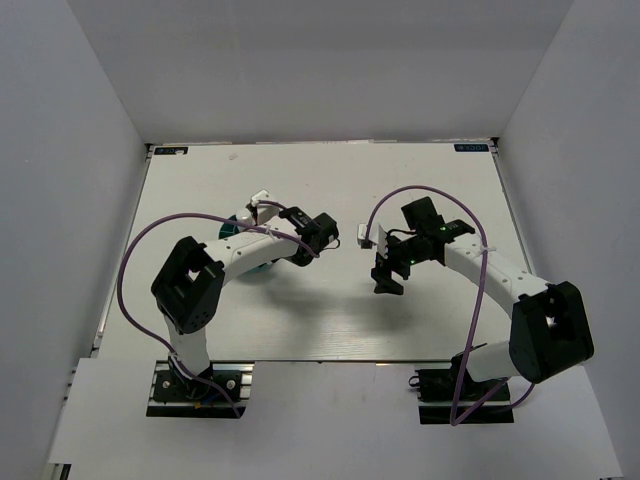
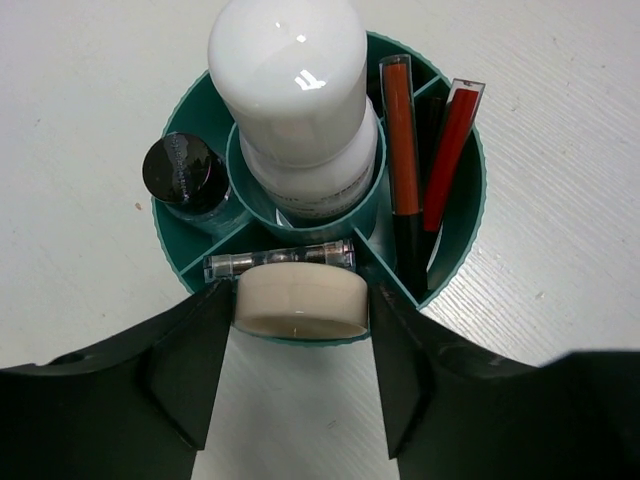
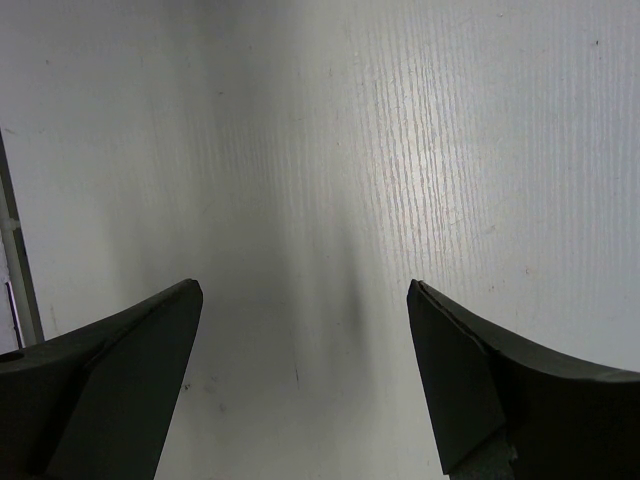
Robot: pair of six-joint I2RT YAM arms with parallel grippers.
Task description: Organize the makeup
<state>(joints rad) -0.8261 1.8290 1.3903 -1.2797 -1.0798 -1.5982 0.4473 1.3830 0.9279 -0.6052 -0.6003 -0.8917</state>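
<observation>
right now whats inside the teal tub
Centre: white bottle; left: black-capped bottle; right: two red sticks; nearest: clear vial, cream compact. Compartments behind the white bottle are hidden.

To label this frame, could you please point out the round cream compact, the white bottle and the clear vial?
round cream compact (image 2: 300, 300): left wrist view, its centre.
white bottle (image 2: 288, 70): left wrist view, its glossy top.
clear vial (image 2: 285, 257): left wrist view, its glass middle.

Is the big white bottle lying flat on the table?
No, the white bottle stands upright in the middle cup of the teal tub.
</observation>
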